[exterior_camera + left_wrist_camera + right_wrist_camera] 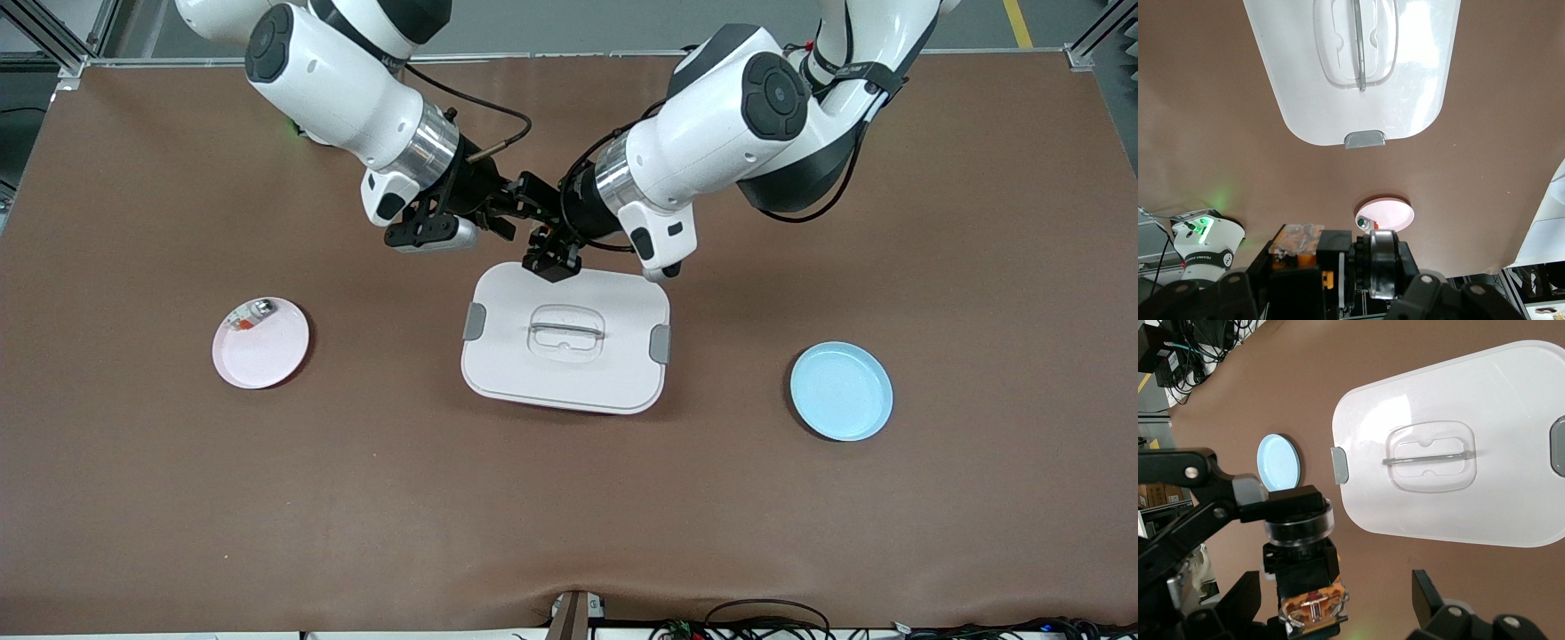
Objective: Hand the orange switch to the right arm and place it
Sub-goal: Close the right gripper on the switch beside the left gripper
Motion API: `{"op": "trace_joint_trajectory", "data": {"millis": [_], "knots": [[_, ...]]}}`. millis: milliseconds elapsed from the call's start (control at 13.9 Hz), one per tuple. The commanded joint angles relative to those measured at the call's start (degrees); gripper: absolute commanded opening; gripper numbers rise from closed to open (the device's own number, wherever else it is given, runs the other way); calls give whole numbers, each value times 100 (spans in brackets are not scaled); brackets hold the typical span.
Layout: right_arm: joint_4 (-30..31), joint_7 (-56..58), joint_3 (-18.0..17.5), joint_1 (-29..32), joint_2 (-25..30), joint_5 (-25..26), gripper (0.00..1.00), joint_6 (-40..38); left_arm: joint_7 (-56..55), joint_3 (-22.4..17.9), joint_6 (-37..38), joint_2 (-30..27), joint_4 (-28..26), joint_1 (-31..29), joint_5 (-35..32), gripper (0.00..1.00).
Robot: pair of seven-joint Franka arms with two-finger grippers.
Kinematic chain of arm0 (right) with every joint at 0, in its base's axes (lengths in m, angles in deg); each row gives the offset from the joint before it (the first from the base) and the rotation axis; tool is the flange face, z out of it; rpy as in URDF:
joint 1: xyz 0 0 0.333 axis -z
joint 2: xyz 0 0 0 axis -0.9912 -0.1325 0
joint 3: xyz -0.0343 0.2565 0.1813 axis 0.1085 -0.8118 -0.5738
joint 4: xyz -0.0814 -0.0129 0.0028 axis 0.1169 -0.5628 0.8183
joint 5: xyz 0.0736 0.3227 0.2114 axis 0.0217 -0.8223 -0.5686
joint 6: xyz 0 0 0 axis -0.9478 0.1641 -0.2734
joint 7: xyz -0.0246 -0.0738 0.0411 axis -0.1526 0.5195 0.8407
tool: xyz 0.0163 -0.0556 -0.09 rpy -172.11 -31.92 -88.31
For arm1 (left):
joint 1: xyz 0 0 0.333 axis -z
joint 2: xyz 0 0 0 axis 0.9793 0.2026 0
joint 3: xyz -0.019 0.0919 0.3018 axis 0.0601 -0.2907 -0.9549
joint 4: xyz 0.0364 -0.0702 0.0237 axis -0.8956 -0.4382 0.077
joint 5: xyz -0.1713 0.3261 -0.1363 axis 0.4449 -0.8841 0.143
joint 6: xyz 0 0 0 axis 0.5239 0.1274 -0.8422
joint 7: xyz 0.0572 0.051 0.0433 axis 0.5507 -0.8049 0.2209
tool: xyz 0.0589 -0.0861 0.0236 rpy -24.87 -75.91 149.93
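The orange switch point(1305, 583) is a stubby black body with a silver collar and an orange end. It hangs in the air over the edge of the white lidded container point(565, 356) that lies toward the arms' bases. My left gripper point(536, 209) is shut on it at the collar. In the left wrist view the orange switch point(1331, 263) fills the space between that gripper's own fingers. My right gripper point(1337, 607) is open. Its fingers point(1430, 600) stand on either side of the switch's orange end without touching it. In the front view the right gripper point(502, 212) meets the left one tip to tip.
A pink plate point(267, 351) with a small silvery red-and-white part point(253, 313) lies toward the right arm's end of the table. A light blue plate point(841, 391) lies toward the left arm's end. The container's lid has a recessed handle point(566, 331).
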Motion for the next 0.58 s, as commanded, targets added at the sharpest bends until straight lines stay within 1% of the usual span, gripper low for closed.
{"op": "trace_joint_trajectory", "data": {"millis": [0,72,216,288,360,504], "knots": [[-4,37,35,-72,22,-134,57,58,-120,21,6,126,154,40,83,0],[-13,28,35,-72,22,-134,37,58,-111,21,6,126,154,40,83,0],[-22,-15,35,-72,22,-134,10,50,-111,21,6,143,154,48,83,0],[-31,-24,35,-81,22,-134,2,41,-119,21,6,161,154,49,75,0],[-31,-33,35,-81,13,-134,0,49,-120,21,6,161,154,57,75,0],[-39,-33,35,-81,13,-134,0,41,-111,21,6,161,154,57,75,0]]}}
